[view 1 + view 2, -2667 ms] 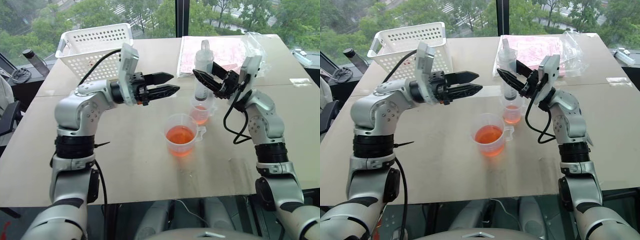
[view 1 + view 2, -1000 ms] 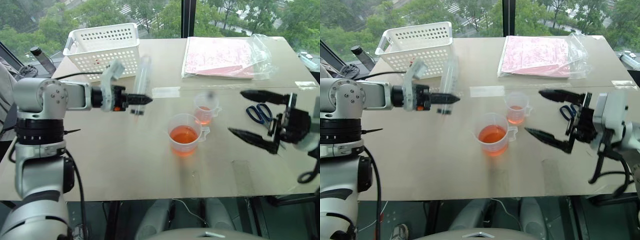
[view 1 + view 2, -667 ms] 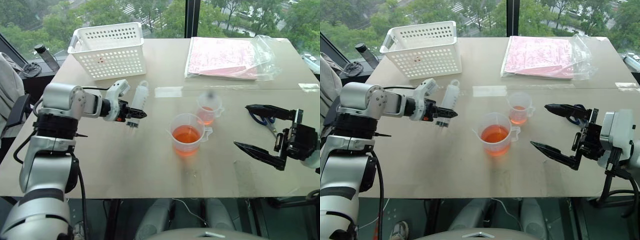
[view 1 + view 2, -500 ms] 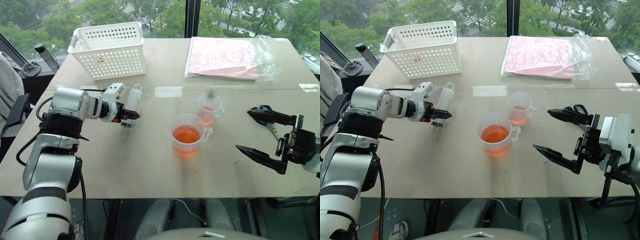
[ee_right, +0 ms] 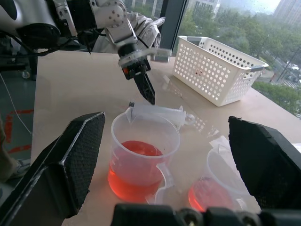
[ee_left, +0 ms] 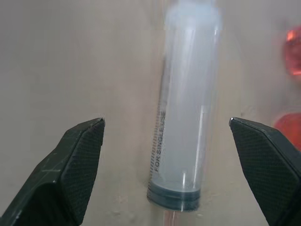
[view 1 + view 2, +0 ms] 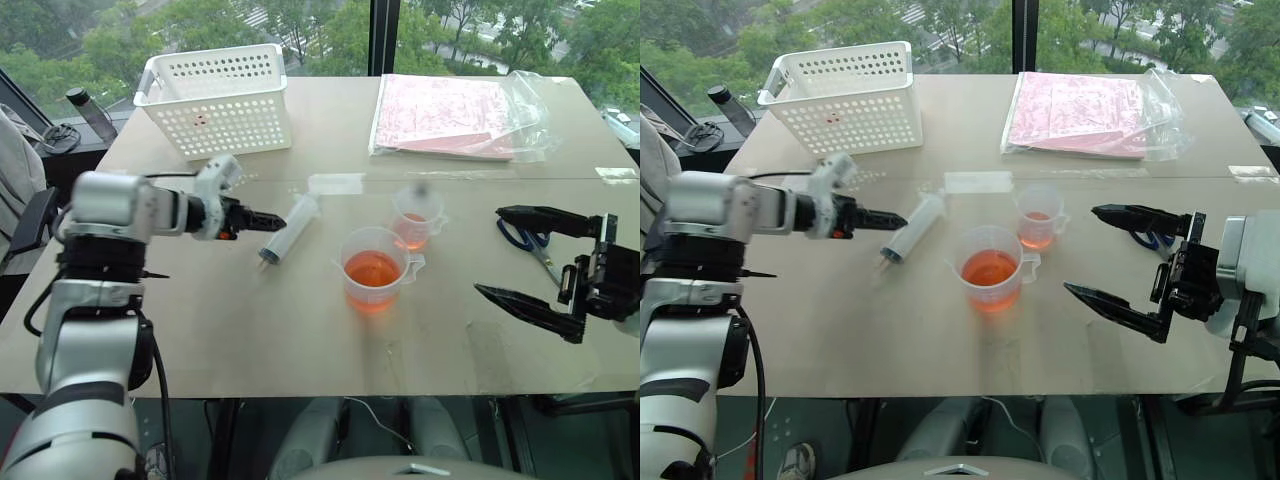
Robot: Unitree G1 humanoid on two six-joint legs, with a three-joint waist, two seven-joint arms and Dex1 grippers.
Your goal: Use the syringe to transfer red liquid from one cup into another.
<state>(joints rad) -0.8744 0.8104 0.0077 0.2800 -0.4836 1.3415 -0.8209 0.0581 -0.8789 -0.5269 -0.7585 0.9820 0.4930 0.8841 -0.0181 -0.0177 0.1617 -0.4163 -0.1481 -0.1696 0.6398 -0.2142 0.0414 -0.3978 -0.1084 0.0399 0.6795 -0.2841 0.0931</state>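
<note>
Syringe [image 7: 288, 228] lying on the tan table [image 7: 200, 330], its barrel slanted with the narrow tip toward the near-left and the plunger end toward the far-right, no finger touching it. Left gripper [image 7: 262, 221] just beside the barrel on its left; fingers spread wide, and in the left wrist view the two black fingertips [image 6: 80, 155] stand well clear on either side of the syringe [image 6: 186, 117]. Large measuring beaker [image 7: 373, 271] to the right of the syringe, upright, holding orange-red liquid [image 7: 372, 270] to roughly a third of its height. Smaller clear cup [image 7: 416, 218] just behind and to the right of the beaker, upright, with a shallow layer of paler red liquid at its bottom. Right gripper [image 7: 1118, 262] above the table's right side, well apart from both cups, fingers spread wide and holding nothing. Blue-handled scissors [image 7: 524, 243] on the table behind the right gripper. White perforated basket [image 7: 218, 100] at the far left of the table; clear plastic bag with pink contents [image 7: 450, 100] at the far right.
</note>
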